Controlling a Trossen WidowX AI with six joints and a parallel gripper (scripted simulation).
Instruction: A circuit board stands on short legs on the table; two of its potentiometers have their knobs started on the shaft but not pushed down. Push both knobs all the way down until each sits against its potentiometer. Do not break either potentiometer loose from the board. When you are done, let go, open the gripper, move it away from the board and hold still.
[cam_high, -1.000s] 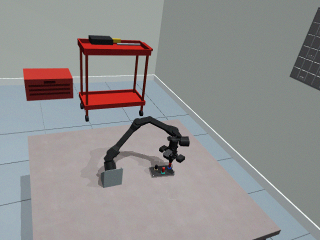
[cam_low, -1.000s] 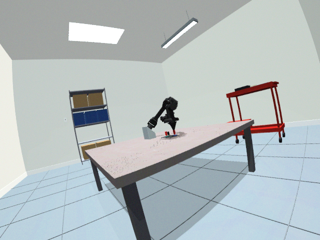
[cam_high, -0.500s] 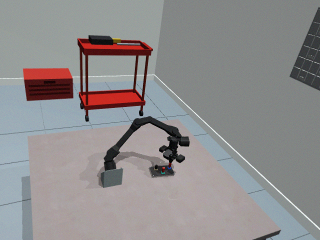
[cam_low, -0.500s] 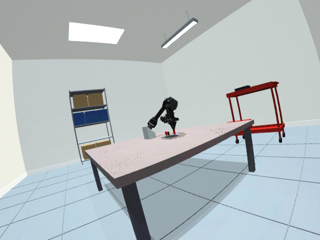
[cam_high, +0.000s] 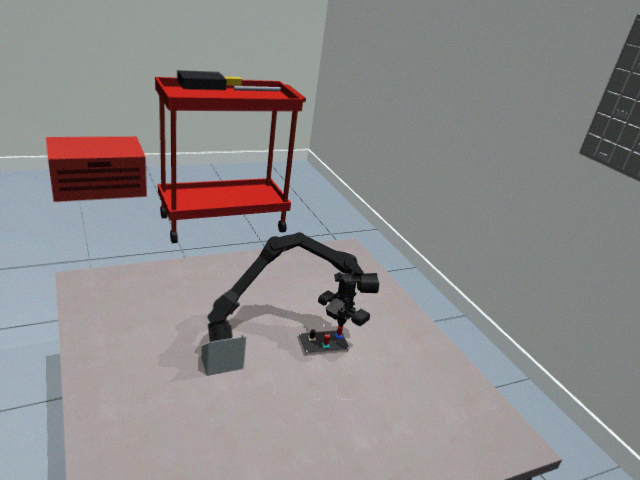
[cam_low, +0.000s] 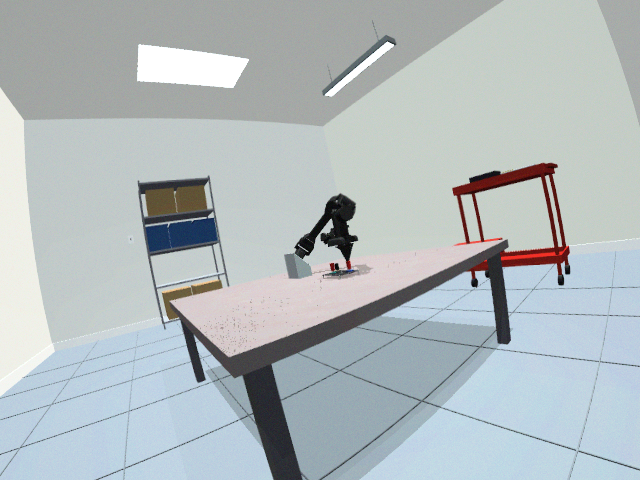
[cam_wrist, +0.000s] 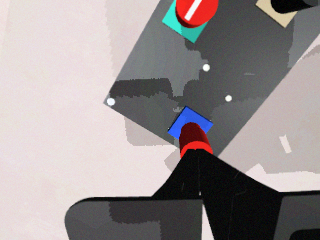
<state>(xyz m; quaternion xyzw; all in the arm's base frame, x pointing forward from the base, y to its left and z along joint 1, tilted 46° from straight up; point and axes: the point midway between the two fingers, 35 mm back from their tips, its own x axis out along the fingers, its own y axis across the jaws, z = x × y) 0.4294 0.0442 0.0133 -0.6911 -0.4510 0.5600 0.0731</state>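
walls pale grey | floor (cam_low: 465, 372) blue tile | red cart (cam_high: 227, 149) | shelf rack (cam_low: 180, 242)
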